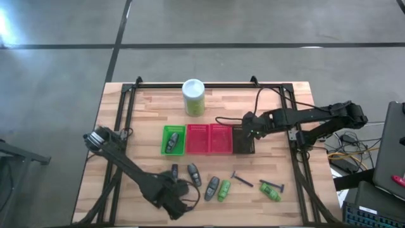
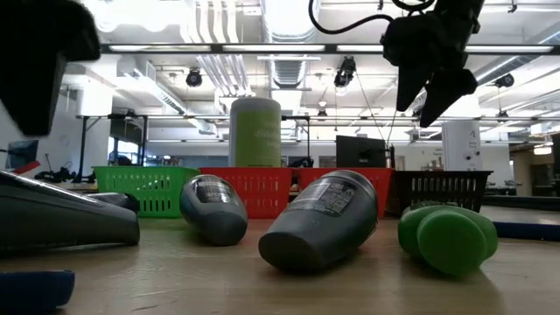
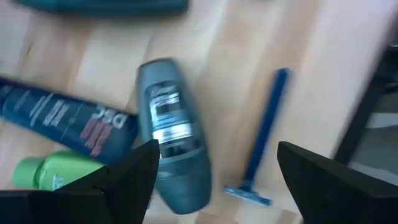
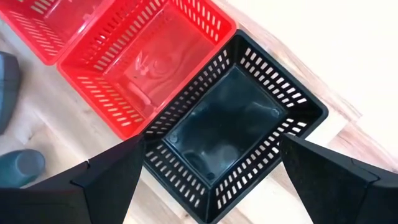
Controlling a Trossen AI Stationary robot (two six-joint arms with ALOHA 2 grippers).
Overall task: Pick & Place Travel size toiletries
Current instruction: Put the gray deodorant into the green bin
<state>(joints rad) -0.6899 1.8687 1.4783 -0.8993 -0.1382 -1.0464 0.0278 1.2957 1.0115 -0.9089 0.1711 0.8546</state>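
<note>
Pale wooden table, black-framed, is seen on grey concrete floor beneath bright ceiling lights.
Grey and green toiletries are scattered along the front edge, near the baskets. Fingers spread and empty, the left gripper is held over a grey tube beside a blue razor; the right gripper, open and empty, is held above the black basket.

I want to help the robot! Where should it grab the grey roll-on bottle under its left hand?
Probably across the middle of the grey roll-on bottle, coming straight down from above. It lies flat on the table, and its rounded sides are narrow enough for the left gripper, whose jaws are open. The blue razor lies apart beside it.
</note>
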